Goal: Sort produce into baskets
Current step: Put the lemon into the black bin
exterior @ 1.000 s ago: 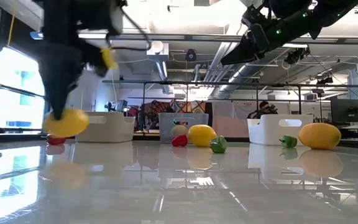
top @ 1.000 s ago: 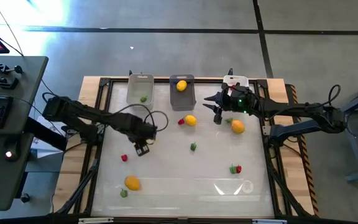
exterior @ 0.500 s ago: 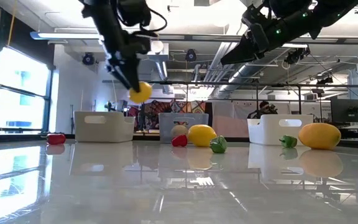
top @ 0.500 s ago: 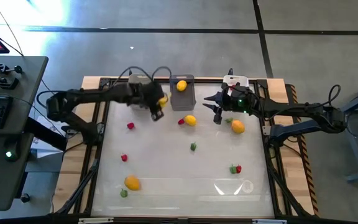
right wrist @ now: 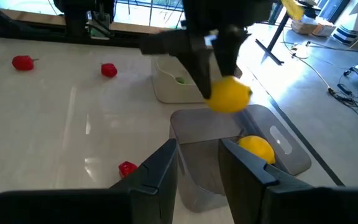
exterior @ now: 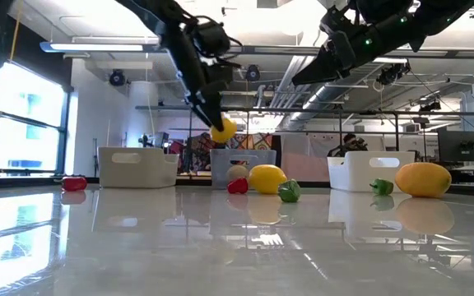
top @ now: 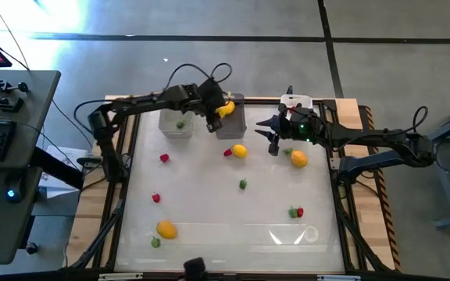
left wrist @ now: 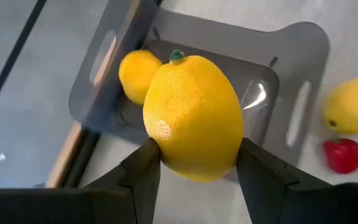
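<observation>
My left gripper is shut on a yellow lemon, in the air over the dark grey basket at the table's far edge. The lemon also shows in the low view and the right wrist view. A second lemon lies inside the grey basket. The clear basket to its left holds a green bit. My right gripper is open and empty, above the table in front of the white basket. My left gripper pinches the lemon's two opposite sides between its two fingers. The fingers come from above, slanting toward the right. The lemon's green-tipped end points away from the wrist. The lemon is lifted clear, over the grey basket's opening.
Loose on the table: a lemon with a red berry, an orange fruit, a green bit, red berries, an orange fruit with a green bit, and a green and red pair.
My left gripper has carried the lemon from low over the table's left-middle up, toward the far edge and to the right, to above the grey basket. It has stayed shut on the lemon, which is lifted clear throughout.
</observation>
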